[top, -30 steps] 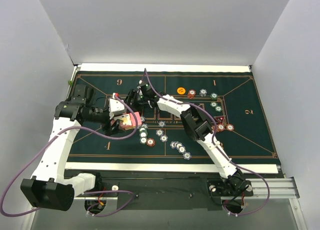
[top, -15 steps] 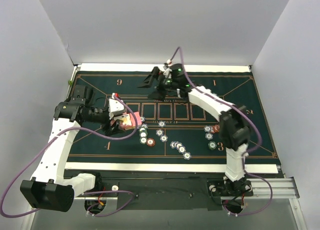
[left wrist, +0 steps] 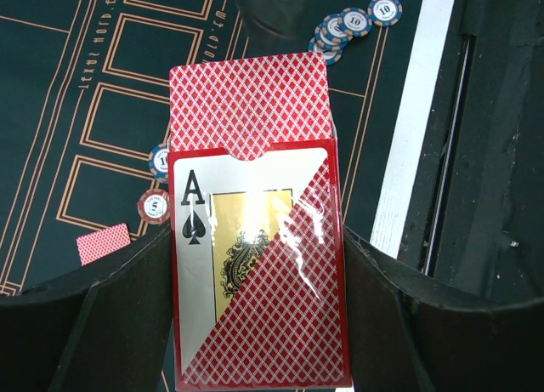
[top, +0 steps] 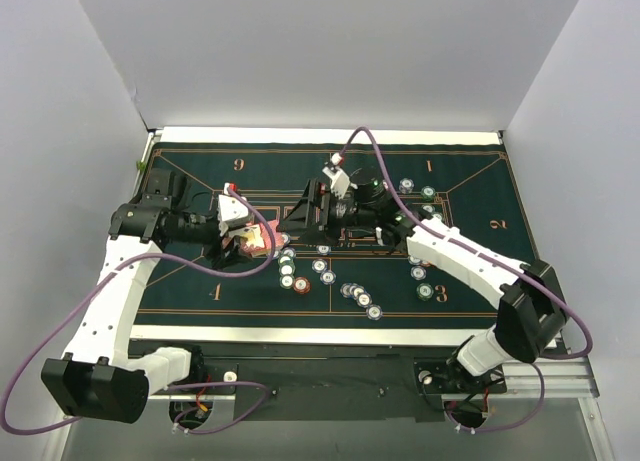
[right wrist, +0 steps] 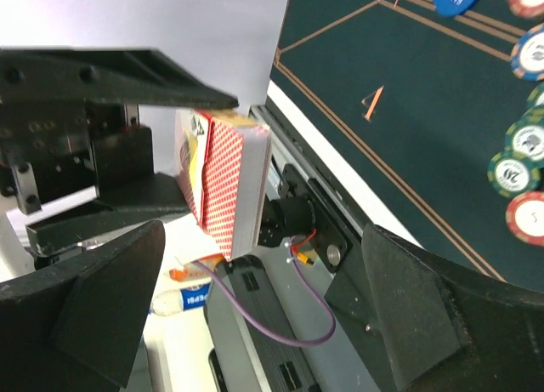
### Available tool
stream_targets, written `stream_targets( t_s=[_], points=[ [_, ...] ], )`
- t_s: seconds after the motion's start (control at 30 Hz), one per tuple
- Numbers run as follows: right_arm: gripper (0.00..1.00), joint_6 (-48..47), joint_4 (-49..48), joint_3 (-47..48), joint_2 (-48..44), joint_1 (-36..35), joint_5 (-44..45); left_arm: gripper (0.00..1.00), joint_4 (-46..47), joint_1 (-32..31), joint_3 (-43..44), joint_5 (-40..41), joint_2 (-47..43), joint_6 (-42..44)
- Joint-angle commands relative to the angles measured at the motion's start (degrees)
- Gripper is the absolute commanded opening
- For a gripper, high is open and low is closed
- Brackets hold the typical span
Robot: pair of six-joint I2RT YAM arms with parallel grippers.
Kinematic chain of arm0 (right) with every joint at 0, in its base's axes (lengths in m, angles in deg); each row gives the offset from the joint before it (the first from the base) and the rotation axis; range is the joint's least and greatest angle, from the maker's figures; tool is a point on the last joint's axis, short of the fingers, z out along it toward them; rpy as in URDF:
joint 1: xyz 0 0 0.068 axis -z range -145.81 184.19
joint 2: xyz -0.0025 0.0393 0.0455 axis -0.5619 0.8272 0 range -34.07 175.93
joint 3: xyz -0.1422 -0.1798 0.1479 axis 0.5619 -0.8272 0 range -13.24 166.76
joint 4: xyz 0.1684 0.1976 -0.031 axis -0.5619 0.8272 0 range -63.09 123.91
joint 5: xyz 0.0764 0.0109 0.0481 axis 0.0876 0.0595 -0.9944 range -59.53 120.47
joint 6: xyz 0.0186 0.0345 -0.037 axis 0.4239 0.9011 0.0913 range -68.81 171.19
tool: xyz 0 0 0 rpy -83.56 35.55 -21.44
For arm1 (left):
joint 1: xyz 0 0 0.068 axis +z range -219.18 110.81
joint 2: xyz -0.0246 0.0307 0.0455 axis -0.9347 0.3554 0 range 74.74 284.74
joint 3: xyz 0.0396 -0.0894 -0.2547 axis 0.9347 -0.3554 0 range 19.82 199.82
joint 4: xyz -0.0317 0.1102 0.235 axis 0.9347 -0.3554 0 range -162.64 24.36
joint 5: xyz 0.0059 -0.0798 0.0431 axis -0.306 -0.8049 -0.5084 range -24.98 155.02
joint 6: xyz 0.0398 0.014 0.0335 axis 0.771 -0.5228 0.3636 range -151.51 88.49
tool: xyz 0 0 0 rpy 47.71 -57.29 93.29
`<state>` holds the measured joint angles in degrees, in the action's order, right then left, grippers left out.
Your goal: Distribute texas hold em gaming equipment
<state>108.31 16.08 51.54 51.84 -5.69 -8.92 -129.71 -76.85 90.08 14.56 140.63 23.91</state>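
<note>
At about nine o'clock on the dark green felt mat (top: 500, 271), the left gripper (top: 247, 241) is clamped on a glossy card box (left wrist: 255, 273), one black finger flat against each long side. The box front shows an ace of spades beside a red diamond lattice. A deck (left wrist: 246, 103) of lattice-backed cards sticks out of its notched mouth, toward twelve o'clock in the left wrist view. The right gripper (top: 297, 213) hangs near the box at its three o'clock, its wedge-shaped fingers spread wide around nothing. Round poker chips (top: 360, 299) with striped edges lie in overlapping rows at the box's four o'clock. A single card (left wrist: 104, 243) lies face down on the felt.
</note>
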Motion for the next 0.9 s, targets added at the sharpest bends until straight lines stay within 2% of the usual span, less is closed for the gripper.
stream_targets(
  t_s=[0.0,0.27,0.47,0.67,0.87],
  points=[
    [0.94,-1.9,-0.3,0.7,-1.4,-1.9,0.5,0.4,2.6,0.3,1.3,-3.8,0.1,-0.7],
    [0.87,0.8,-2.5,4.0,4.3,-4.9,0.9,0.4,2.4,0.2,1.4,-4.6,-0.5,-0.8],
    [0.77,3.7,-6.3,4.4,6.4,-6.0,1.1,0.4,1.7,0.3,1.7,-4.7,-0.7,-0.6],
    [0.58,3.5,-6.2,2.8,5.4,-5.7,1.5,0.4,2.0,0.2,1.9,-5.2,-0.9,-0.8],
    [0.48,3.6,-6.4,0.9,3.9,-5.3,2.1,0.4,2.0,0.3,2.0,-5.7,-0.9,-1.1]
  ],
)
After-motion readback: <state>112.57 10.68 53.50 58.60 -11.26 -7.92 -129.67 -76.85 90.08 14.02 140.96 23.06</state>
